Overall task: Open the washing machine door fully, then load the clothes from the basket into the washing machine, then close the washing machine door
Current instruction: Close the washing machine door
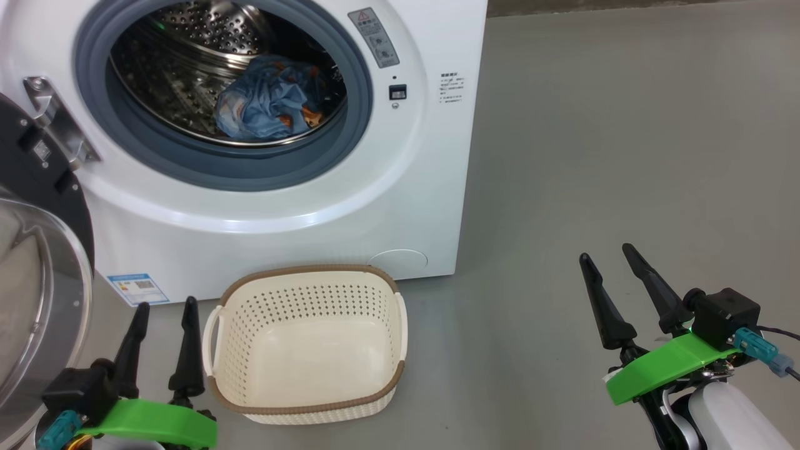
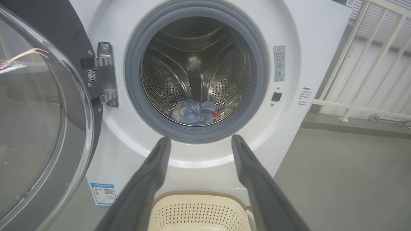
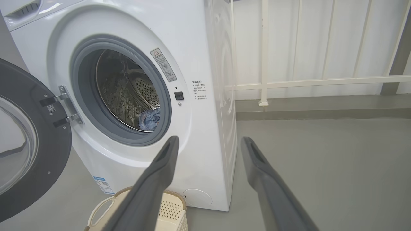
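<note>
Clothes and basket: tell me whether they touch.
Apart. The head view shows the clothes inside the drum and the basket empty on the floor, with the machine showing its white front between them.

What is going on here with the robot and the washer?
It is doing laundry. The washing machine door stands swung open, and the clothes lie inside the drum of the washing machine. The basket on the floor in front is empty. The left gripper and the right gripper are both open and hold nothing. Closing the door is what remains.
</note>
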